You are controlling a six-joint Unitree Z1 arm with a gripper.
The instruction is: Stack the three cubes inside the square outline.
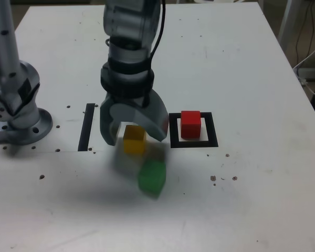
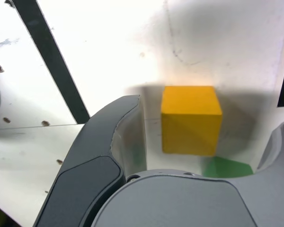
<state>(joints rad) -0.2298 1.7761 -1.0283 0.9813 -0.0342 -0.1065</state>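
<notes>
My gripper (image 1: pixel 134 132) hangs open over the yellow cube (image 1: pixel 134 140), one finger on each side of it. In the wrist view the yellow cube (image 2: pixel 191 118) sits between the fingers (image 2: pixel 116 127) with a gap on both sides. The green cube (image 1: pixel 152 177) lies just in front of the yellow one, blurred in the exterior view; only a corner of the green cube (image 2: pixel 227 168) shows at the wrist. The red cube (image 1: pixel 190 124) stands inside the square outline (image 1: pixel 194 143), to the exterior view's right of the gripper.
A straight black strip (image 1: pixel 86 127) lies on the white table at the exterior view's left of the gripper. The arm's grey base (image 1: pixel 18 113) stands at the far left. Small holes dot the tabletop (image 1: pixel 252 79).
</notes>
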